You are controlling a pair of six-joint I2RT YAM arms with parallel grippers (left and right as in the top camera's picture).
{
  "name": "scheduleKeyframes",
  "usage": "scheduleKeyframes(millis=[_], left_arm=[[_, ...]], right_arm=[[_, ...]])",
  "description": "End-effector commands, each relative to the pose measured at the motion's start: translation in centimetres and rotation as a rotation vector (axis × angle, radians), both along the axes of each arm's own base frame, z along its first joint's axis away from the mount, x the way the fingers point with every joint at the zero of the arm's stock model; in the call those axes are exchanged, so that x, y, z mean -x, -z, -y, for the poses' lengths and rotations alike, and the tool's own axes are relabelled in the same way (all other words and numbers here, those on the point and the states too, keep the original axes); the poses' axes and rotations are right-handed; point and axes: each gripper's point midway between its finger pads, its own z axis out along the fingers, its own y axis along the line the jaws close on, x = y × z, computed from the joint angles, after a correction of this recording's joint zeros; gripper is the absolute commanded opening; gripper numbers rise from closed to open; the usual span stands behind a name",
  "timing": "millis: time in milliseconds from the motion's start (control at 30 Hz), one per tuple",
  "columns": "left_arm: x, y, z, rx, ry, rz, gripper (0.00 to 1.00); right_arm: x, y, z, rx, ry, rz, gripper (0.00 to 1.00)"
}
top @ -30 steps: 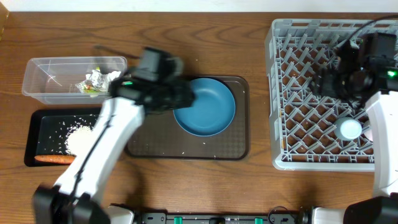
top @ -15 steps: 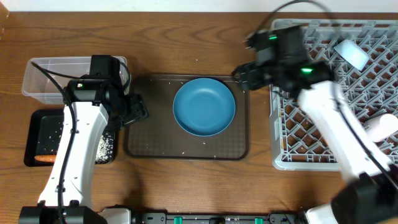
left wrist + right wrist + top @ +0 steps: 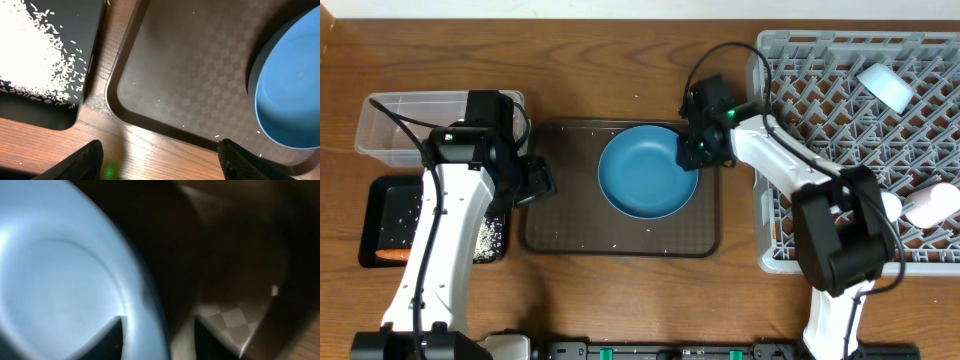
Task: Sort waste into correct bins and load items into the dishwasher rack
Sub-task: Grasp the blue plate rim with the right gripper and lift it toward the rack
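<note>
The pale blue bowl (image 3: 648,172) sits empty on the dark brown serving tray (image 3: 570,225). My right gripper (image 3: 692,150) is closing and straddles the bowl's right rim, one finger inside the bowl (image 3: 60,280) and one outside. My left gripper (image 3: 160,165) is open and empty over bare wood between the black tray (image 3: 380,210) and the serving tray. Rice (image 3: 30,50) and the carrot (image 3: 395,256) lie in the black tray. The light blue cup (image 3: 885,87) and the pinkish-white cup (image 3: 932,205) lie in the grey rack (image 3: 820,150). The plate, chopsticks and foil are hidden.
The clear tub (image 3: 390,125) stands behind the black tray, partly under my left arm. A few rice grains lie on the serving tray (image 3: 190,75). The rack fills the right side of the table.
My right arm has swung from over the rack down to the bowl's right rim. My left arm was at the bowl a second ago and has since moved left, away from it.
</note>
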Motion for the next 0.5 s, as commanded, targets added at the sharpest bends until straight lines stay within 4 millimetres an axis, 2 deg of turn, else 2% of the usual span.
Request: scheduleKeyframes(millis=[0,133,233,300,367,467], left_arm=[[0.0,-0.1,-0.4,-0.019,-0.001,-0.001,0.74],[0.0,-0.1,-0.4,-0.019,-0.001,-0.001,0.74],[0.0,-0.1,-0.4,-0.019,-0.001,-0.001,0.74],[0.0,-0.1,-0.4,-0.019,-0.001,-0.001,0.74],[0.0,-0.1,-0.4,-0.019,-0.001,-0.001,0.74],[0.0,-0.1,-0.4,-0.019,-0.001,-0.001,0.74]], right_arm=[[0.6,0.1,-1.1,-0.035,0.019,-0.034,0.01],[-0.3,-1.4,-1.0,-0.05,0.028,-0.001,0.01],[-2.0,-5.0,0.4,-0.063,0.044,0.074,0.01],[-3.7,-8.8,2.5,-0.051,0.082,0.159,0.01],[-5.2,-13.3,5.5,-0.004,0.126,0.27,0.01],[-6.4,-20.3,10.9,0.137,0.191,0.464,0.01]])
